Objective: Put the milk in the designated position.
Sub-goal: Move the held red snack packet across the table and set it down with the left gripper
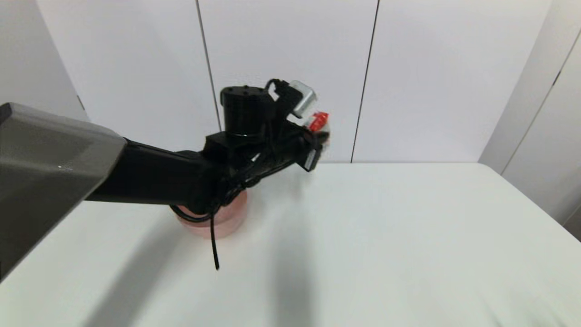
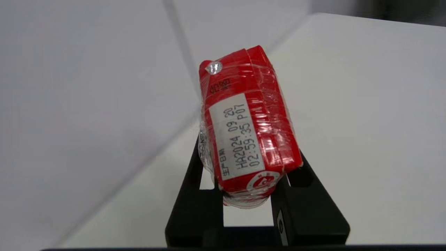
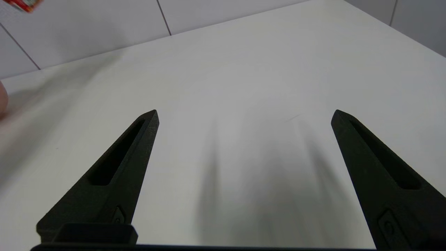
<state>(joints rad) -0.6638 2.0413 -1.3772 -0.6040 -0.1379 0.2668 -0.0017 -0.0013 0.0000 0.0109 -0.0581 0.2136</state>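
White tabletop fills the scene, backed by pale wall panels, and the table is seen bare over most of its near and right-hand parts. Nearest, the right gripper is held low over that surface with its fingers spread wide and nothing between them. Farther in, toward the left side, a pink bowl is partly hidden under the left arm. Beyond it, near the far edge, the left gripper is raised well above the table, pinching the milk at one end so that the carton is carried tilted. Pickup is judged done; lowering and release onto plain tabletop are left, and the spot is not marked.
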